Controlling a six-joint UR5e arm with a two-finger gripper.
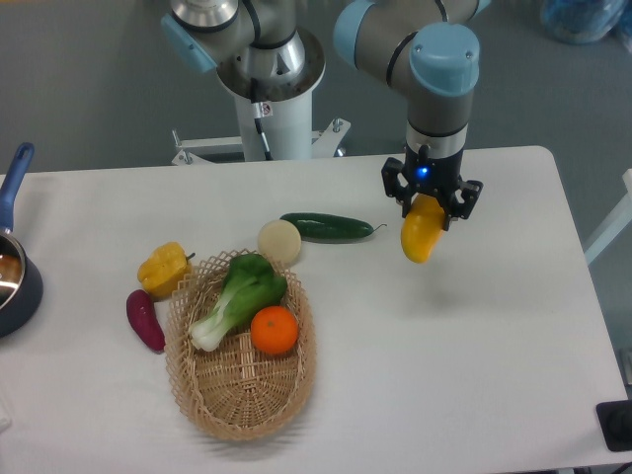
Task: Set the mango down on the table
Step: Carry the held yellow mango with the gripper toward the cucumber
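- The arm's claw (pixel 431 205) grips the mango (pixel 422 233) by its upper end, fingers closed against the fruit, which hangs tilted below them.
- The mango hangs over the table toward the far edge of the white table (pixel 474 355), right of centre; its lower tip is clear of the surface, and a faint shadow lies beneath it.
- A blue light glows on the wrist above the claw.
- A dark green cucumber (pixel 328 227) lies left of the mango, apart from it, its thin stem pointing toward the fruit.
- A pale round onion (pixel 278 240) rests at the cucumber's left end, just beside the far rim of the wicker basket (pixel 237 395).
- The basket stands near the front edge, left of centre, holding a leafy bok choy (pixel 237 294) and an orange (pixel 275 330) side by side.
- A yellow bell pepper (pixel 163 269) sits just outside the basket's far left rim.
- A purple eggplant (pixel 145 320) lies in front of the pepper, close to the basket's left wall.
- A dark blue pot (pixel 15 281) with a blue handle sits at the left edge, partly cut off.
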